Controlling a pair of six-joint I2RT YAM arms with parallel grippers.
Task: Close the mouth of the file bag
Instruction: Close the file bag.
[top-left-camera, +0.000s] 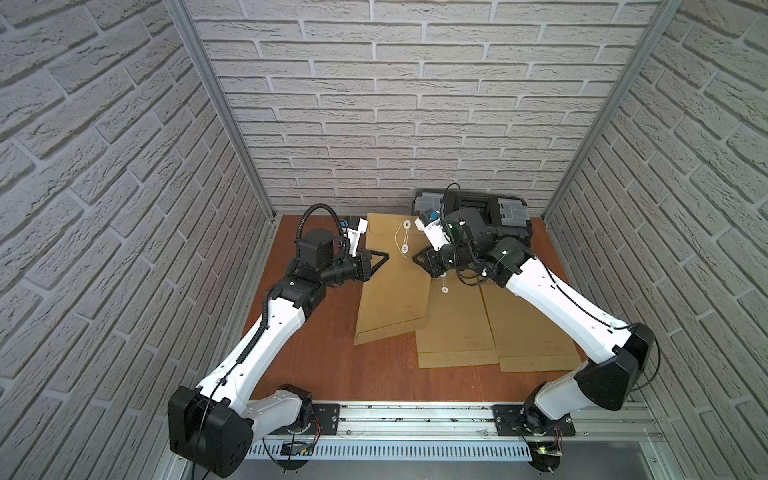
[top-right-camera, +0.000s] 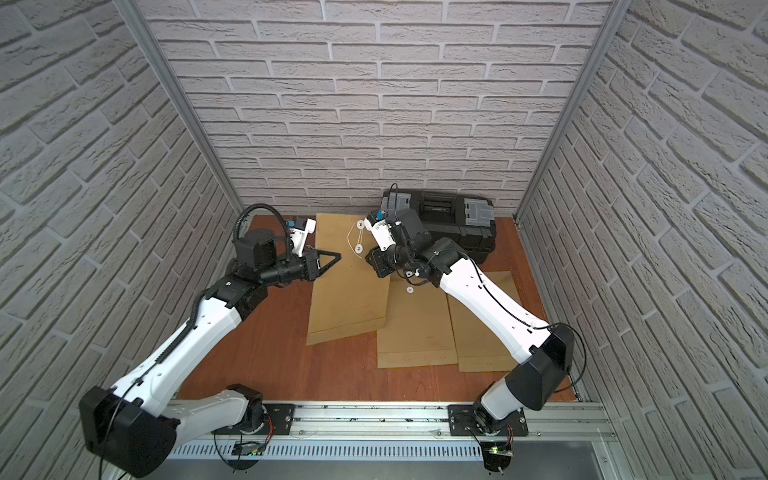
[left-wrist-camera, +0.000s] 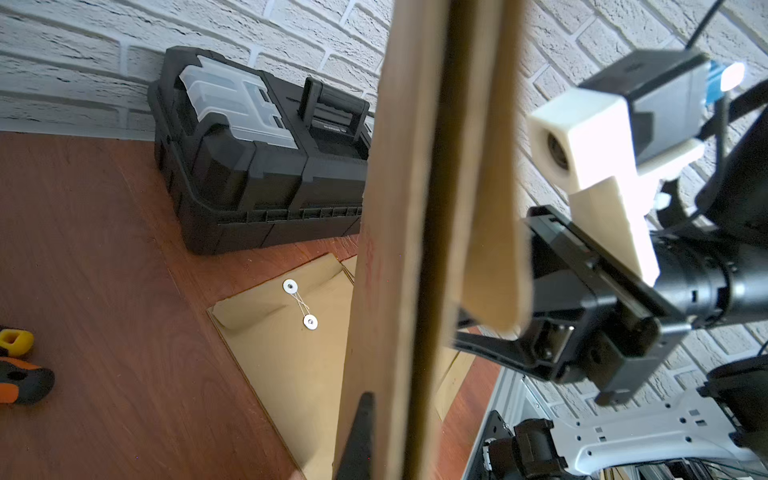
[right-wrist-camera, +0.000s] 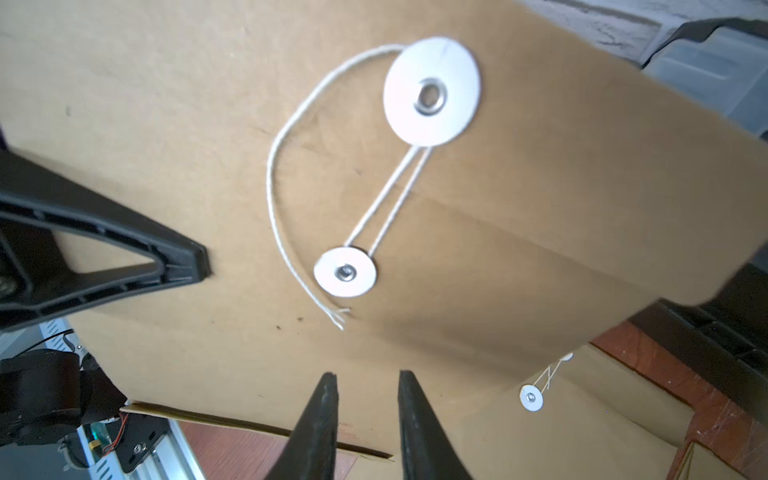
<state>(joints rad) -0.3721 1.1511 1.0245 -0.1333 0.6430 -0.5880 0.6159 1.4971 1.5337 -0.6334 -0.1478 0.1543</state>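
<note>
Counting three file bags (top-left-camera: 390, 299), one toolbox (top-left-camera: 513, 226)

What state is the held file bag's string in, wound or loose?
Partly wound: the string runs twice between the large disc and small disc, but a slack loop and end lie free.

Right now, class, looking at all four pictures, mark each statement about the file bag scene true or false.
1. A black toolbox stands by the back wall. True.
2. The left gripper is open. False: it is shut on the file bag, at its edge.
3. The string runs between the bag's two white discs. True.
4. The right gripper holds the string. False: its jaws stand apart and the string's end lies loose.
</note>
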